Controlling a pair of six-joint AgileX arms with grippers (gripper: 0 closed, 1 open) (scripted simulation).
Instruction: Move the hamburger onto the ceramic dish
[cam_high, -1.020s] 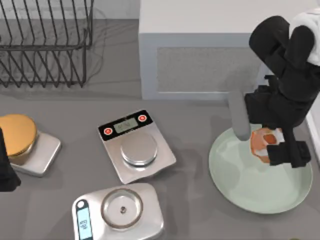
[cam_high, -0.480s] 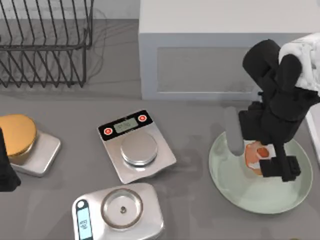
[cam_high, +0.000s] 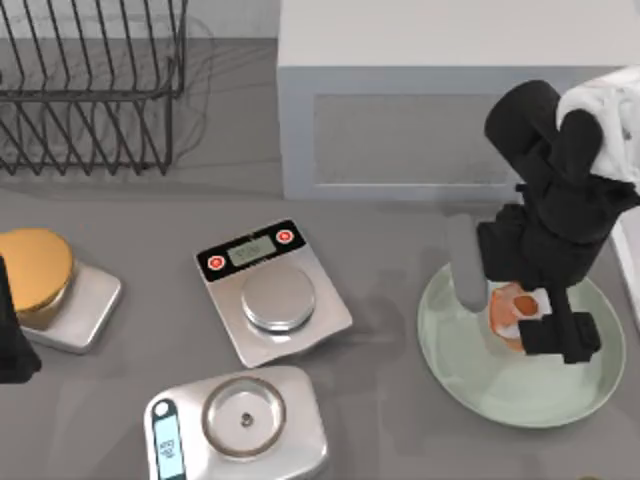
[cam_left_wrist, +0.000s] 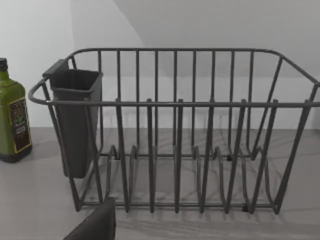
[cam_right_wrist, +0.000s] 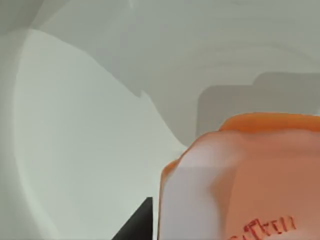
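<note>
The hamburger (cam_high: 508, 305), small and orange-tan with white and reddish patches, is low over the upper right part of the ceramic dish (cam_high: 470, 362), a wide pale mint-green plate at the table's right. My right gripper (cam_high: 530, 318) reaches down from above and is shut on the hamburger. In the right wrist view the hamburger (cam_right_wrist: 250, 180) sits close up with the pale ceramic dish (cam_right_wrist: 75, 150) right beneath it. Whether it touches the plate is hidden. My left arm (cam_high: 8, 335) is parked at the table's left edge.
Three scales stand left of the plate: a black-topped one (cam_high: 272, 290), a silver one (cam_high: 240, 420) at the front, and one carrying a golden domed thing (cam_high: 35, 265). A wire dish rack (cam_high: 90, 80) and a grey-white box (cam_high: 400, 100) stand behind. A green bottle (cam_left_wrist: 12, 120) stands beside the rack.
My right gripper has carried the hamburger a little leftward and lower over the plate, then come to rest in the last half second. The left arm has stayed still.
</note>
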